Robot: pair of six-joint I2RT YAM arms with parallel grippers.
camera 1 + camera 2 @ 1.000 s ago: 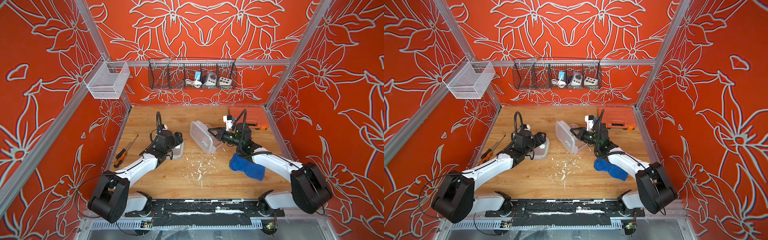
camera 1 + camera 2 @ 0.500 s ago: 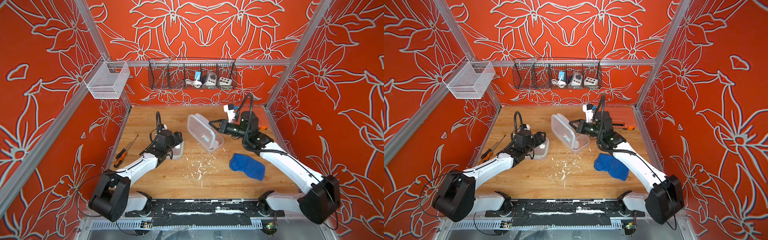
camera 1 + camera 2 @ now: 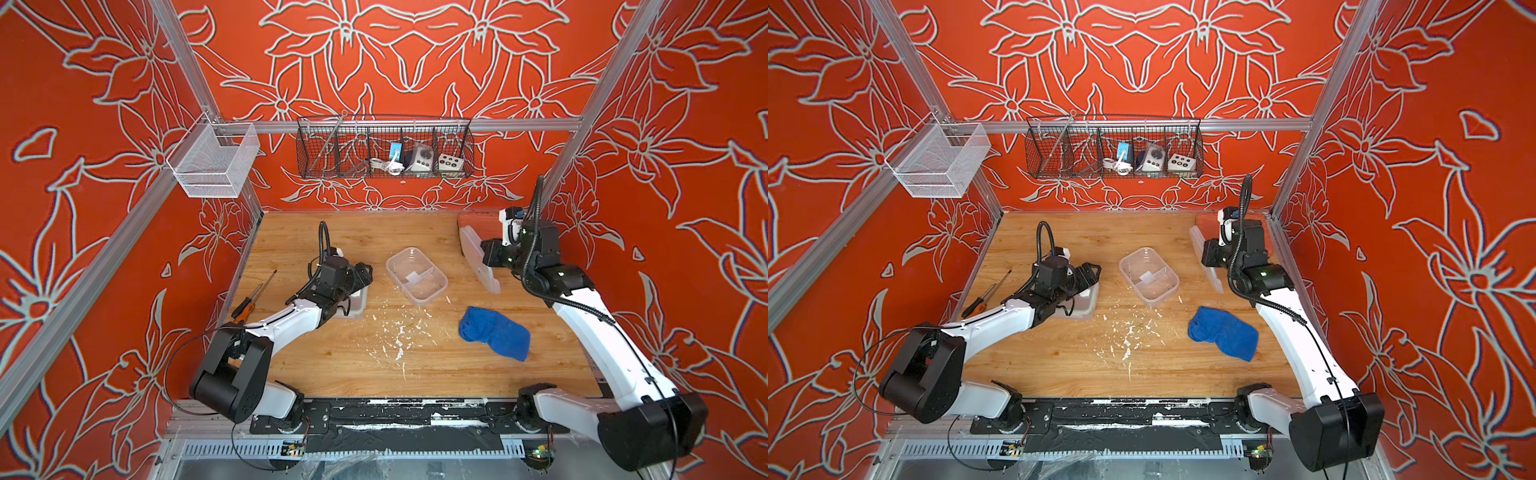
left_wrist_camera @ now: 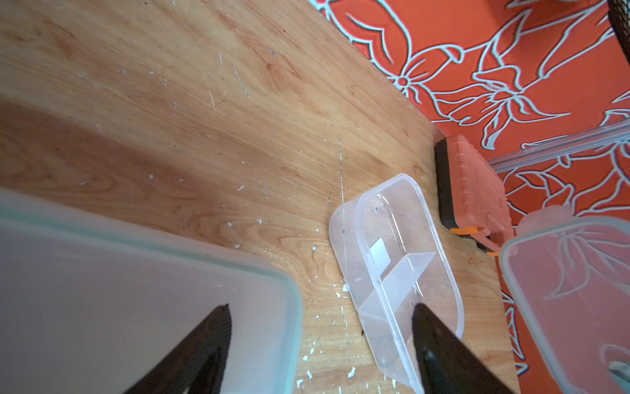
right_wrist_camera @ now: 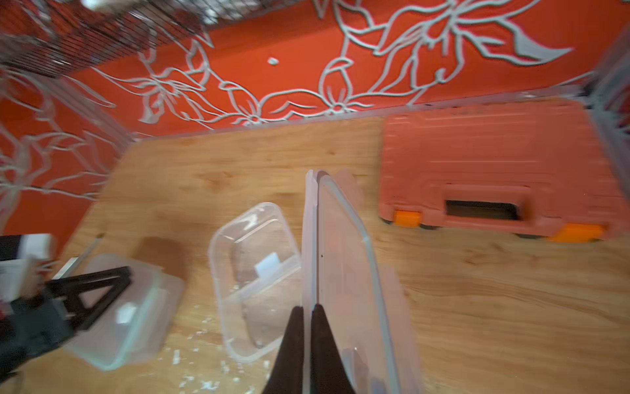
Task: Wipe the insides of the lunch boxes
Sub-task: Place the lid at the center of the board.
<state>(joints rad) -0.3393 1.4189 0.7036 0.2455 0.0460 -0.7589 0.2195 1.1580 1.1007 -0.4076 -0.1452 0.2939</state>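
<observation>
— What is shown in both top views?
— The divided lunch box [image 3: 417, 276] [image 3: 1149, 276] is set open near the middle of the worktop [image 3: 353, 365]. At its 9 o'clock the second lunch box [image 3: 353, 303], closed, is half hidden under the left tool [image 3: 365, 272], whose jaws are spread wide. At 3 o'clock a clear lid [image 3: 478, 259] is held on edge by the right tool [image 3: 484, 253]. A blue cloth [image 3: 494, 332] is laid at 4 o'clock and white scraps [image 3: 399, 332] are scattered at 6 o'clock.
— And in the left wrist view?
— The fingers [image 4: 439, 351] are seen well apart and clamped on nothing. The frosted top of the second lunch box [image 4: 136, 290] is seen beneath one finger. The divided lunch box [image 4: 395, 273] is seen beyond the other, with its divider and white label. An orange case [image 4: 474, 184] is seen behind it.
— And in the right wrist view?
— The fingers [image 5: 293, 341] are pressed together on the lid's [image 5: 344, 273] edge, and the lid is kept upright. The divided lunch box [image 5: 254, 283] is seen just beside it, uncovered.
</observation>
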